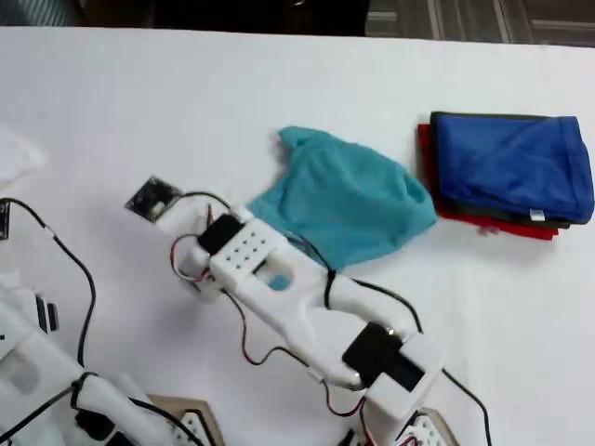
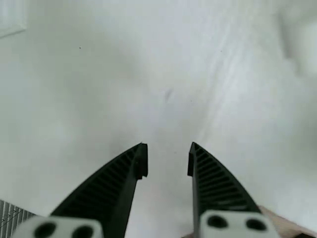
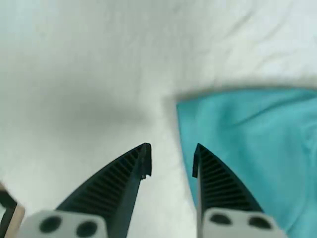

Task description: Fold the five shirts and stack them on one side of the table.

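A teal shirt (image 1: 344,200) lies loosely bunched in the middle of the white table. To its right sits a stack of folded shirts with a blue one (image 1: 511,163) on top, a dark one and a red one (image 1: 483,223) under it. My right arm (image 1: 279,279) stretches from the near edge to the teal shirt's left side. My right gripper (image 3: 171,158) is open just above the cloth, one finger over the teal shirt's edge (image 3: 237,139), the other over bare table. My left gripper (image 2: 167,161) is open over bare white tablecloth, holding nothing.
The left arm's base and cables (image 1: 56,372) crowd the near left corner. A pale crumpled patch (image 1: 19,153) lies at the far left edge. The table's back edge (image 1: 279,32) runs along the top of the high view.
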### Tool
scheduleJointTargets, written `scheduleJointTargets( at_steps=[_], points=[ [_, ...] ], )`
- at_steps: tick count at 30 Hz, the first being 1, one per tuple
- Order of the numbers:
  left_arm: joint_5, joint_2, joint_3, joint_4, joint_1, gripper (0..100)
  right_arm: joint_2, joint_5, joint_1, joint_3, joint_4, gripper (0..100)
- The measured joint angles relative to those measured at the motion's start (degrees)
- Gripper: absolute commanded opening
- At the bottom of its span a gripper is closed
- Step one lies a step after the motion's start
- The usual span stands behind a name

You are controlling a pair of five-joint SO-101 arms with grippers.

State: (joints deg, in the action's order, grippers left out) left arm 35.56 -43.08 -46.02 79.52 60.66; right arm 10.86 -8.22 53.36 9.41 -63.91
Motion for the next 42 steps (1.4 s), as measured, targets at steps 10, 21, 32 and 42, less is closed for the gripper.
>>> scheduleJointTargets(
  at_steps=[10, 21, 32, 42],
  points=[
    [0.00, 0.00, 0.00, -0.18, 0.00, 15, 8.35, 0.00, -3.08, -1.05, 5.01, 14.4],
    [0.00, 0.00, 0.00, -0.18, 0.00, 15, 17.41, 0.00, -5.80, -10.81, 2.02, 0.5],
    [0.00, 0.00, -2.29, -0.18, 0.00, 15, 14.86, -0.79, -8.00, -12.13, -0.53, 1.9],
    [0.00, 0.00, -4.31, -1.58, 0.00, 15, -14.95, -8.18, -11.34, -17.41, -8.00, 1.9]
  ],
)
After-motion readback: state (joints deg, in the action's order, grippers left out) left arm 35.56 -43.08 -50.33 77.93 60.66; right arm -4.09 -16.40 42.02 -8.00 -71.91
